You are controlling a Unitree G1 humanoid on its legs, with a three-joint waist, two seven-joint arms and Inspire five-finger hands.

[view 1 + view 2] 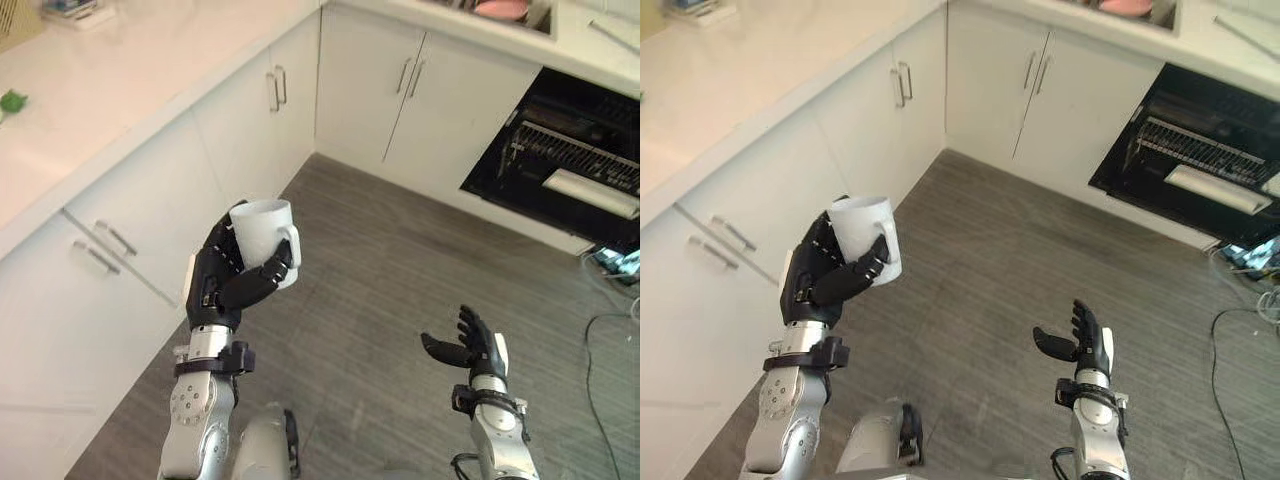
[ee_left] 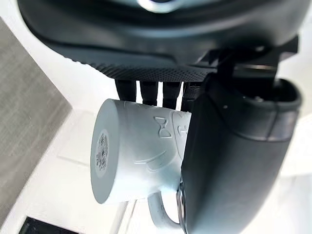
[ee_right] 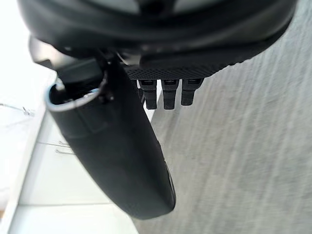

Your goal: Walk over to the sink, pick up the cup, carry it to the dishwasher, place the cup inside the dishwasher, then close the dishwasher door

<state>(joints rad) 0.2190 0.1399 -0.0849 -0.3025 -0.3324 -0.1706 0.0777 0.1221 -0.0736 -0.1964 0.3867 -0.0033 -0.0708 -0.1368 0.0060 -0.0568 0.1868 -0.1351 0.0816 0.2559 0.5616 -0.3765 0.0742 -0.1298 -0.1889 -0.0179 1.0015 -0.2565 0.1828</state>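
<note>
A white mug (image 1: 264,240) is clasped in the left hand (image 1: 225,278); the right hand (image 1: 478,347), held apart, is relaxed and empty.

White cabinets (image 1: 362,85), grey wood floor (image 1: 390,270)

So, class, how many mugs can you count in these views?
1: a white mug gripped in the left hand, above the floor by the cabinets. More could be hidden in the dishwasher.
</note>
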